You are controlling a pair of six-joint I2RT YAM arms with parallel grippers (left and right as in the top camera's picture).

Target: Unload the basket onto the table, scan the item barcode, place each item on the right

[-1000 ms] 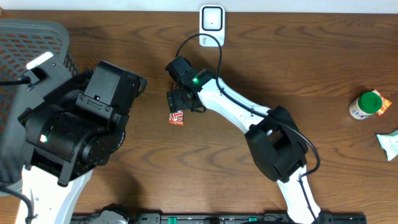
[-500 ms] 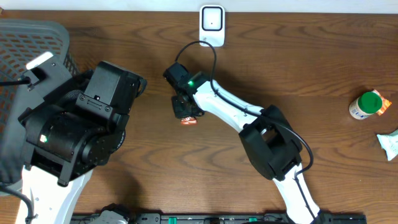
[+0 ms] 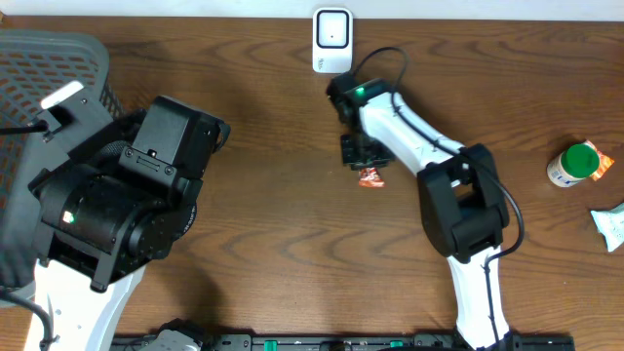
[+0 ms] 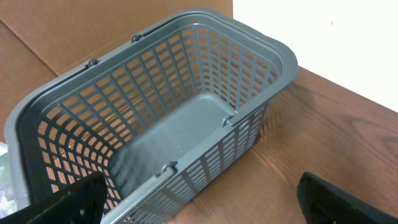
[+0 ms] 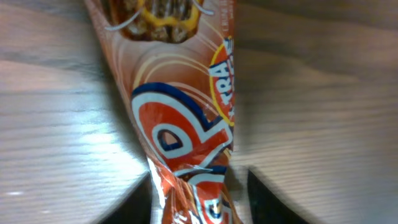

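Grip: R fingers (image 5: 134, 208) part-closed, pinching snack pkt (image 3: 370, 177) by one end | pos: back-centre of worktop (image 3: 292, 273), near scanner (image 3: 332, 39), R arm nearer | axis: straight out from fingers, pointing away from scanner | L fingers (image 4: 68, 202) wide, empty, over basket (image 4: 186, 130) | room: open worktop around, back edge just behind scanner

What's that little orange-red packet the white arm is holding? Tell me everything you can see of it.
It is a glossy orange-red foil snack packet, narrow and crinkled, printed with a large red letter edged in white and blue, a yellow badge with blue lettering, and a snack picture at its far end. The right end effector pinches one end. It hangs over the brown wooden table, near the small white device; whether it touches the wood is unclear.
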